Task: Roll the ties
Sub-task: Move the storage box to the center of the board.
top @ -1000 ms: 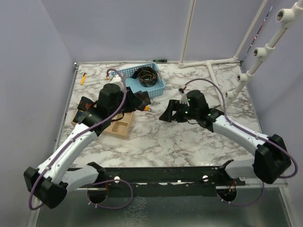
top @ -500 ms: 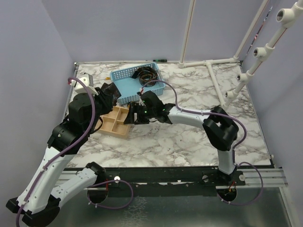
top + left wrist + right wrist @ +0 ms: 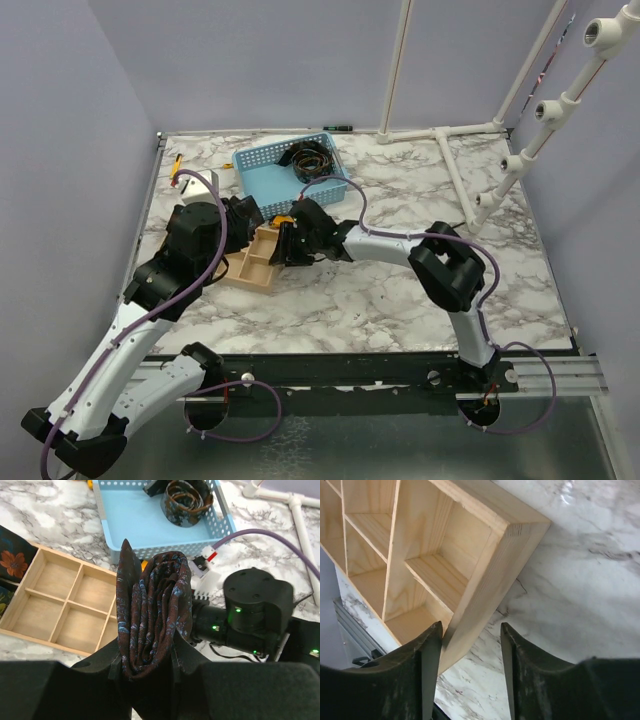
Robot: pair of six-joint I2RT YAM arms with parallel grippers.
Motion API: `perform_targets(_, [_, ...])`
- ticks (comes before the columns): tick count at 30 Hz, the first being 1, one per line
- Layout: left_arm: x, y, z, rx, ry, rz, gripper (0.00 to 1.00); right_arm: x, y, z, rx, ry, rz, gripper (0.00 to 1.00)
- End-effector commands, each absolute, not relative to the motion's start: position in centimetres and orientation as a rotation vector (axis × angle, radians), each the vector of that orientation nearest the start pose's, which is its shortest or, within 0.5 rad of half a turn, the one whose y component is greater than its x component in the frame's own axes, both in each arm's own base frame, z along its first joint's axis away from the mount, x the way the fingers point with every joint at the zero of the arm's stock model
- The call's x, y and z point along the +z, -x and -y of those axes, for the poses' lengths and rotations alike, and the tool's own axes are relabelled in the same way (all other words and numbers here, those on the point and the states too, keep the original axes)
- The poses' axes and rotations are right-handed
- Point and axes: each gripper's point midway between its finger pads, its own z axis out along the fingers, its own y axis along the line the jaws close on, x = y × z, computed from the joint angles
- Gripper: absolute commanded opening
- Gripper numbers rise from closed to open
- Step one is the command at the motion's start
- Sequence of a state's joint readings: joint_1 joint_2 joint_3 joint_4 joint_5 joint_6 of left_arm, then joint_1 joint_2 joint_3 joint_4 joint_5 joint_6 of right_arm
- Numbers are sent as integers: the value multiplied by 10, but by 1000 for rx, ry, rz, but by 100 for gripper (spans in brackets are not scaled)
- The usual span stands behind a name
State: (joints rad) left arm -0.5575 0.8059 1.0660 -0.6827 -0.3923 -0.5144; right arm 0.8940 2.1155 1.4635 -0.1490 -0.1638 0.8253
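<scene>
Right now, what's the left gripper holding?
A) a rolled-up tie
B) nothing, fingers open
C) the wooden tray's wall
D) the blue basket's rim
A. In the left wrist view, the left gripper has its fingers pressed on either side of the rolled-up tie. The wooden tray and blue basket lie apart from it on the table below.
</scene>
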Motion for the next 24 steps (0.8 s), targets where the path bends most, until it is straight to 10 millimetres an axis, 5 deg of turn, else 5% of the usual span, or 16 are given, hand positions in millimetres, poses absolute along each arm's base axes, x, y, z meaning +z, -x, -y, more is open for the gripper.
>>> perform_targets(1, [288, -251, 113, -395, 176, -1954, 0, -6, -281, -373, 588, 65, -2719, 46])
perform_targets(8, [274, -249, 133, -474, 104, -2004, 0, 1, -272, -297, 463, -20, -2692, 39])
perform_targets(15, [264, -243, 154, -585, 24, -2031, 0, -6, -230, -217, 280, -24, -2697, 39])
perform_targets(24, [242, -244, 178, -712, 10, -2064, 0, -9, -201, -167, 324, -264, -2708, 37])
